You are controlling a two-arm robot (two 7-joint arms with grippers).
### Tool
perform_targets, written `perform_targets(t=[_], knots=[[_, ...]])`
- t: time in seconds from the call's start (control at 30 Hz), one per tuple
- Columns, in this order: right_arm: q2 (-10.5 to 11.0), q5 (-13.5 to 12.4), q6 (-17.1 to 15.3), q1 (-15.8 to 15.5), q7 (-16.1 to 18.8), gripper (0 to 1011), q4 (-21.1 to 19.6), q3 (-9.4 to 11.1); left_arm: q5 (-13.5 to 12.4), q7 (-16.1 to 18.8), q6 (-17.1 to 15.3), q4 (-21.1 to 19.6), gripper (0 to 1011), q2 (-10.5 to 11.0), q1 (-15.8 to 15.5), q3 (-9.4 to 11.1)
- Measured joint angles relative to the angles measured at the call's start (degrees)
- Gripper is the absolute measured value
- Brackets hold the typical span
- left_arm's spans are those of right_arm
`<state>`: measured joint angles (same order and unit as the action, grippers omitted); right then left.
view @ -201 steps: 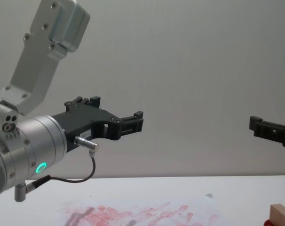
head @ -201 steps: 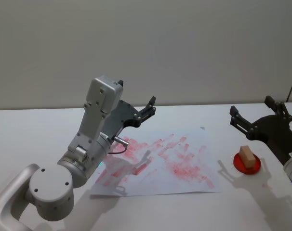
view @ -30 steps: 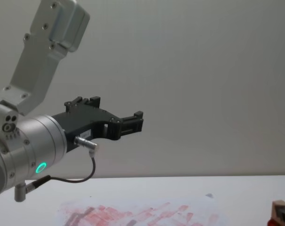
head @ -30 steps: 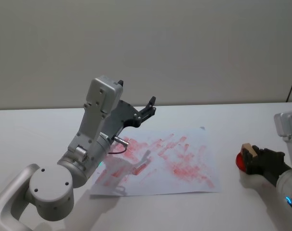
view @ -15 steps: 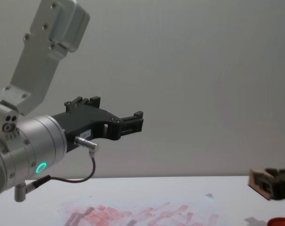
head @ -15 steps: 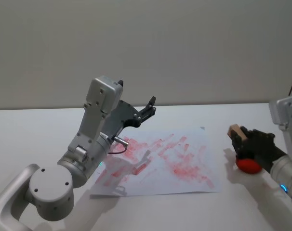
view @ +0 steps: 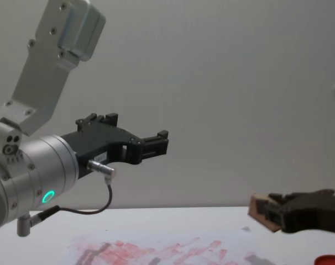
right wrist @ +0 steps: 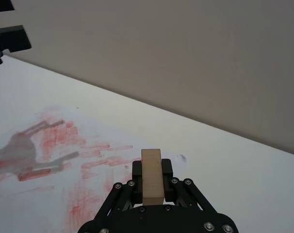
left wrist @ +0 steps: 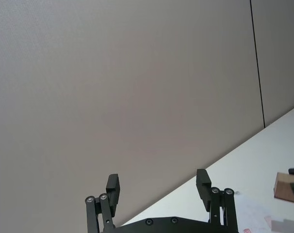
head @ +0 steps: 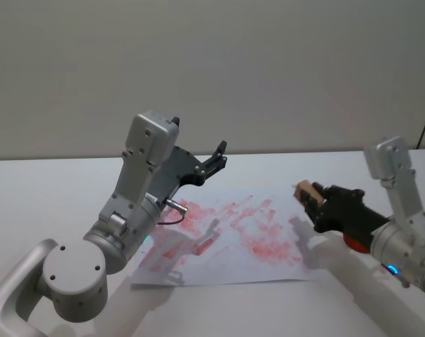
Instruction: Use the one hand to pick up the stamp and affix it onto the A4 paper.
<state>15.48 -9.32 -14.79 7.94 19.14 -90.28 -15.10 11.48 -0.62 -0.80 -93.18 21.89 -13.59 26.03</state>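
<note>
Right now my right gripper (head: 316,201) is clenched on the stamp (head: 308,191), holding it in the air over the right edge of the A4 paper (head: 247,242). A red pad (head: 353,243) sits on the desk (head: 58,182) just beside that edge. Farther back, my left gripper (head: 218,156) hangs raised over the sheet's left part, jaws spread and empty.

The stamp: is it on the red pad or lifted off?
Lifted off. The right gripper, shut on the stamp, holds it in the air by the A4 paper; the red pad lies bare.
</note>
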Motion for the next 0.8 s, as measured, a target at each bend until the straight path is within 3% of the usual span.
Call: perform_targets(t=[0.3,0.47,0.8], knots=[[-0.8,1.1,-1.0,1.8,6.1,217,4.2,-1.2,0.0,0.0,0.0,0.0,1001,0.0,0.0,0.0],[-1.5,3.2,-1.7,3.2,9.8,217,7.9,-2.2,0.0,0.0,0.0,0.0,1001,0.0,0.0,0.0],[-2.5,5.8,-1.6,5.3,13.0,217,11.9,-3.4,0.0,0.0,0.0,0.0,1001,0.0,0.0,0.0]])
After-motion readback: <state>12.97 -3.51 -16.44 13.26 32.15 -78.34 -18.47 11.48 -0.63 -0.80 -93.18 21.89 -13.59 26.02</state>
